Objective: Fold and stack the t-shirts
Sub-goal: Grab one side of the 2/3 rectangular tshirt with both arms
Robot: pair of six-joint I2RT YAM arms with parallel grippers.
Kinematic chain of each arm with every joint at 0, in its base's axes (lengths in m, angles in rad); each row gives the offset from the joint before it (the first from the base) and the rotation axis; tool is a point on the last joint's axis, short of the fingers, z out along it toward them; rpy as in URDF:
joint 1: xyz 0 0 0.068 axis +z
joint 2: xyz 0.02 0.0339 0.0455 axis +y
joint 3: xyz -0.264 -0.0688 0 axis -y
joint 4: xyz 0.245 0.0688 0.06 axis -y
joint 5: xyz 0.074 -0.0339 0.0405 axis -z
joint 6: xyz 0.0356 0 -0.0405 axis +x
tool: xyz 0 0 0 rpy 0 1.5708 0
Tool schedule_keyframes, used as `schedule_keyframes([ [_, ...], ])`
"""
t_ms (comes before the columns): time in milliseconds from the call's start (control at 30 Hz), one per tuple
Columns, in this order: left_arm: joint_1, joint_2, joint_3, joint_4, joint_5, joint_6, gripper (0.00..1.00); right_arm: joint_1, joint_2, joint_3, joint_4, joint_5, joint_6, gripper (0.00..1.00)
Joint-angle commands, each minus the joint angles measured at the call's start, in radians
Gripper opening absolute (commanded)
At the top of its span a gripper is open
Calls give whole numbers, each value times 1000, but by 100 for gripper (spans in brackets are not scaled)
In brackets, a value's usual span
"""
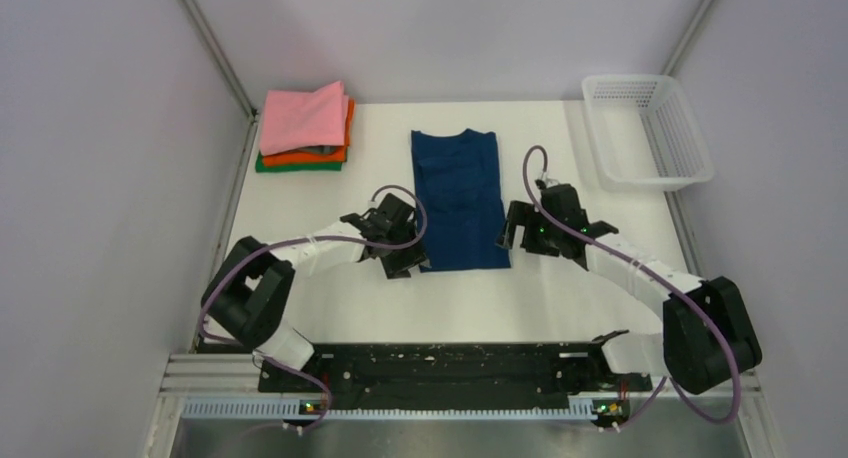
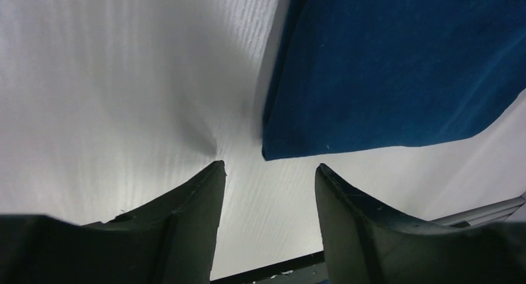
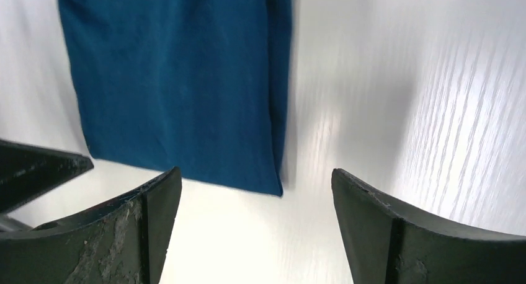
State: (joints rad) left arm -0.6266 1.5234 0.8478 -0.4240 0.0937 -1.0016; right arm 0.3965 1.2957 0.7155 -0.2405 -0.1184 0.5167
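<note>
My left arm (image 1: 322,248) and right arm (image 1: 640,271) are white along the links, with bulky black joints, and a mauve cable (image 1: 398,188) loops along each. My left gripper (image 2: 270,172) has ridged, dark wedge fingers (image 2: 189,200). My right gripper (image 3: 255,178) has the same, pale-scuffed on one inner face. My black base rail (image 1: 430,368) carries small green lights (image 1: 313,406)

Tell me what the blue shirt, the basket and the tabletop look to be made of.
Blue shirt: soft knit cloth, likely cotton; matte, lies limp with a folded edge.
Basket: white plastic, moulded open mesh, slight sheen.
Tabletop: hard white board, maybe laminate; semi-gloss, fine streaked grain and glare in the wrist views.
</note>
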Motion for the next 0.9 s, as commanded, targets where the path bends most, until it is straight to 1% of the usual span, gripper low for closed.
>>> schedule_keyframes([
  [0, -27, 86, 71, 82, 12, 0, 54, 0, -51, -77, 31, -49, 46, 86],
  [67, -27, 122, 80, 82, 15, -1, 47, 0, -44, -90, 44, -68, 58, 75],
  [167, -28, 142, 66, 86, 6, -18, 44, 0, -26, -111, 60, -74, 58, 65],
  [333, -26, 129, 47, 64, -53, -25, 43, 1, -7, -154, 92, -83, 47, 61],
  [500, -26, 151, 71, 10, -138, -19, 42, 1, 39, -177, 126, -99, 32, 56],
  [567, -26, 166, 73, 21, -143, -29, 37, 1, 76, -192, 160, -105, 27, 53],
  [633, -26, 191, 86, 29, -130, -37, 27, 1, 115, -198, 193, -132, 29, 49],
  [700, -28, 213, 99, 26, -121, -35, 11, 2, 143, -203, 222, -154, 37, 37],
  [733, -27, 219, 99, 24, -117, -33, 2, 2, 150, -202, 223, -165, 36, 30],
  [767, -27, 219, 99, 22, -115, -30, 0, 2, 152, -200, 212, -174, 32, 22],
  [800, -29, 215, 95, 19, -111, -27, 0, 1, 146, -200, 197, -182, 28, 6],
  [833, -32, 205, 90, 14, -103, -26, 0, 2, 131, -198, 165, -186, 24, 0],
  [867, -42, 188, 82, 7, -102, -27, 0, 2, 109, -199, 130, -188, 17, 0],
])
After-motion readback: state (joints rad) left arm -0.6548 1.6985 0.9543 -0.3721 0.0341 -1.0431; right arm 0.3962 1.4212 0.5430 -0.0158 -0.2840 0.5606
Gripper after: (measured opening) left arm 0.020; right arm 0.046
